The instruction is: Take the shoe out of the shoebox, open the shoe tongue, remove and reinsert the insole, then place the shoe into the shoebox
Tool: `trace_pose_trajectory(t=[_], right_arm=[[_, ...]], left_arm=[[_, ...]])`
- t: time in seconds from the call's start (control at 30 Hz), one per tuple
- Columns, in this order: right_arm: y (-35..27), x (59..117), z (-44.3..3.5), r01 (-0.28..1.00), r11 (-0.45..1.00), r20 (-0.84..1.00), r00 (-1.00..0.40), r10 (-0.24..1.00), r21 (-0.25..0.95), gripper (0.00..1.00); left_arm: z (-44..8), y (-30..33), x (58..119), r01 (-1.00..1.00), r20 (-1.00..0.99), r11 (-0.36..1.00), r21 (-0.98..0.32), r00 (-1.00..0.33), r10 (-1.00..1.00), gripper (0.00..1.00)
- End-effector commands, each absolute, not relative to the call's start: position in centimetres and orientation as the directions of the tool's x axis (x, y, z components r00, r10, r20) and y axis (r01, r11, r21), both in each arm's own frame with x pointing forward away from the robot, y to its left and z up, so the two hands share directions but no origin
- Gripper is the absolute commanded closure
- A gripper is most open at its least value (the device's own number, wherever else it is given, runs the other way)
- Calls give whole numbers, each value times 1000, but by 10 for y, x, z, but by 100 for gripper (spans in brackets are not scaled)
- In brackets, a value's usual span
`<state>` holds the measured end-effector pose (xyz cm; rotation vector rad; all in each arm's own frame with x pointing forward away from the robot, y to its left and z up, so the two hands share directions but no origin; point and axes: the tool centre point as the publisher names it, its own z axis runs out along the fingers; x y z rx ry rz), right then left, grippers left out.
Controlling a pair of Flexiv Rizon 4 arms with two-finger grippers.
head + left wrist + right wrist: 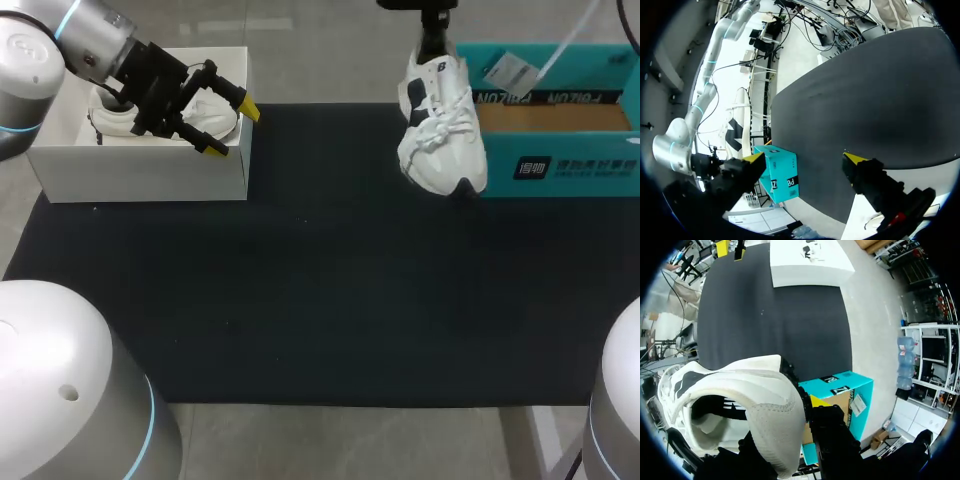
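A white mesh sneaker with navy side panels and white laces [440, 125] is held out of its box. It is hung nearly upright, heel up and toe down, over the far right part of the black-covered tabletop [320, 290]. Its heel is pinched between the jaws of the right gripper [431, 48], which reaches down from above. In the right wrist view the shoe's open mouth and pale lining are seen just under that gripper, with one yellow fingertip [820, 401] shown at the outside of the heel. Whether the toe touches the tabletop cannot be told.

Just beside the sneaker, on its right, an open teal cardboard shoebox [560, 165] with a brown inside is set at the tabletop's far right edge. A white paper tag [510, 70] is seen at its rim.

Well apart, at the far left corner, an open white cardboard shoebox [140, 175] is placed, with a second white shoe [112, 122] lying inside it. The left gripper [230, 128] is held above this box's right end, its jaws spread wide with nothing between them.
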<state>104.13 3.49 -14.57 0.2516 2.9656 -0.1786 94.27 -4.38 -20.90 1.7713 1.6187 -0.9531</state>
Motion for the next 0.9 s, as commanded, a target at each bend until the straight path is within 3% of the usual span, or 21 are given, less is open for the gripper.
trace_pose_trajectory(t=[0.03,0.2,0.9], right_arm=[[-7,1045,-145,190,977,-166,-971,172,-99,100],[-31,1052,-148,287,953,-177,-947,268,-96,100],[-48,1058,-147,303,950,-158,-944,288,-79,100]], left_arm=[[-209,-44,943,991,-800,-122,-62,24,600,0],[-209,-44,943,991,-800,-122,-62,24,600,0],[-209,-44,943,991,-800,-122,-62,24,600,0]])
